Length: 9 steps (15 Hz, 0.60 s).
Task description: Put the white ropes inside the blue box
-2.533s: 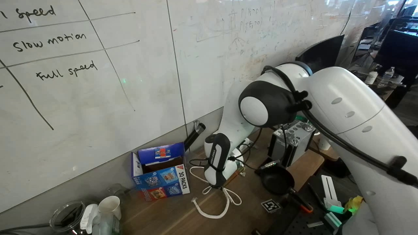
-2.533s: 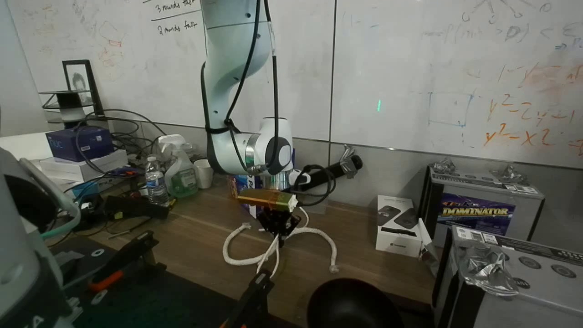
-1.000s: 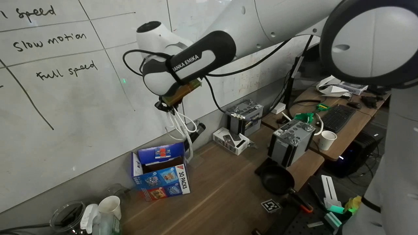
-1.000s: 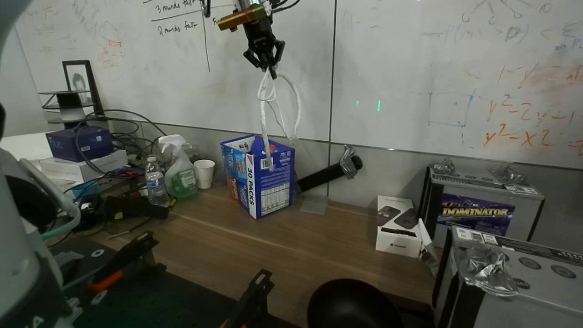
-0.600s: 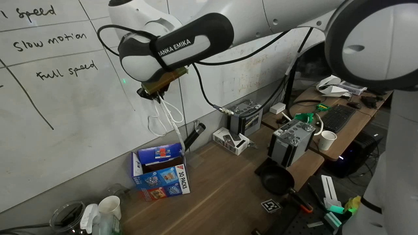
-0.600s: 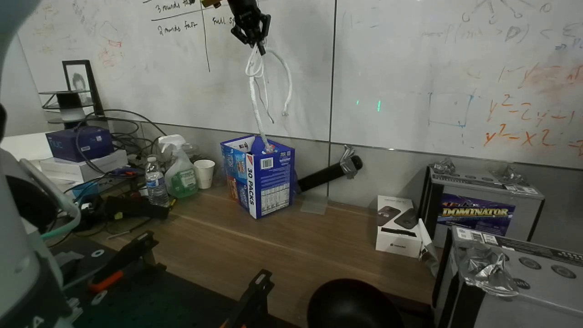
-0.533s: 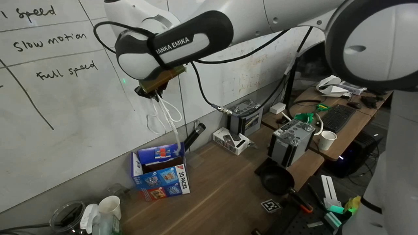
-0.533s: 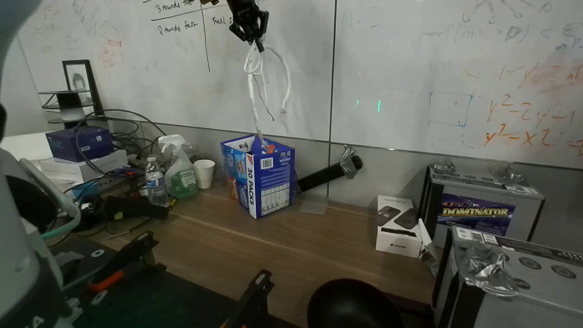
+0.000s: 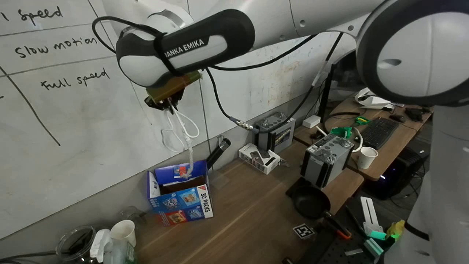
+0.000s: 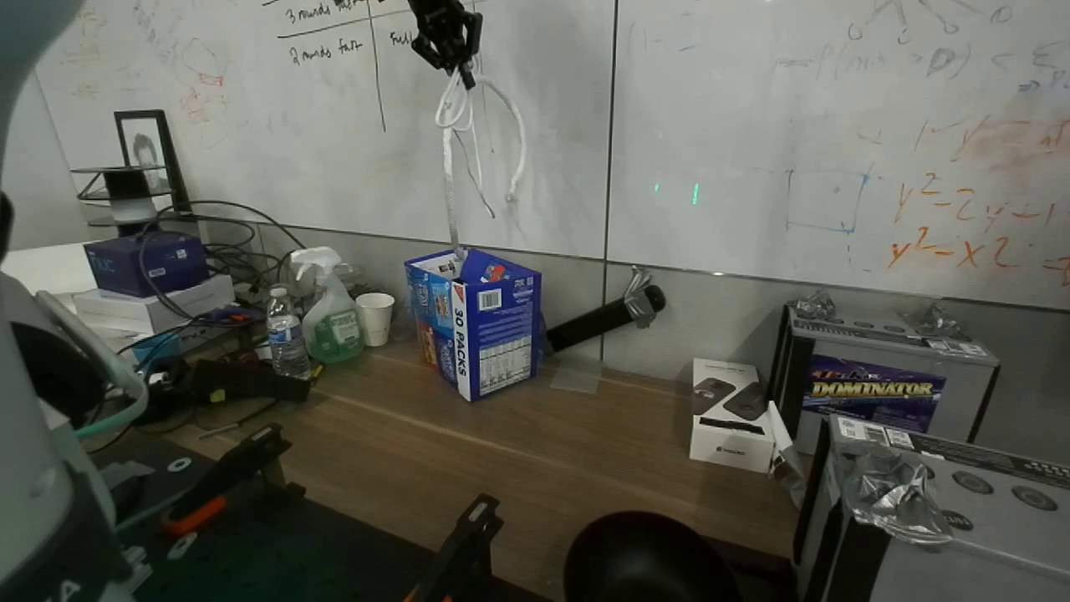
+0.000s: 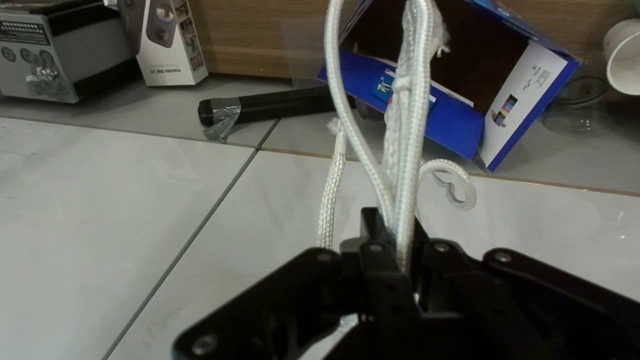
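White ropes [image 10: 448, 167] hang in loose loops, upper left of centre in an exterior view; the lowest end overlaps the open top of the printed blue box [image 10: 489, 326] standing upright below, contact unclear.

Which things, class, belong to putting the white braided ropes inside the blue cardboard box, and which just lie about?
Job: white braided ropes; blue rectangular cardboard box; black two-fingered gripper.
Lying about: round black pan; clear plastic spray bottle; white paper cup; black cylinder.
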### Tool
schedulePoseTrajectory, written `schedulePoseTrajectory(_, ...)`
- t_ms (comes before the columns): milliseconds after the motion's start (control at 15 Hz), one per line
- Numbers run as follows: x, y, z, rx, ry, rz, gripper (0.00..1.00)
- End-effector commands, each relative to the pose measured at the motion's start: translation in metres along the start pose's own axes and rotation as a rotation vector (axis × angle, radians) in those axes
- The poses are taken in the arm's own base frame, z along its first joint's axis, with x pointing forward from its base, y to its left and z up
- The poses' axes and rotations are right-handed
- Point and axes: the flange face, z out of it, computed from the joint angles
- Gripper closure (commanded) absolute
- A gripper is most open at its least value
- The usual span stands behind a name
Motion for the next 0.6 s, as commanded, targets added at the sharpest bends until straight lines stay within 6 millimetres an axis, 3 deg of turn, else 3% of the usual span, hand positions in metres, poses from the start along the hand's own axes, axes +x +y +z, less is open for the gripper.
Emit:
schedulePoseTrajectory(0,0.008,-0.004,0.017,-0.010,-0.016,-0.018,0.97)
schedulePoseTrajectory(533,0.002,-0.028,0.066,0.002,-0.062,-0.155,0.97)
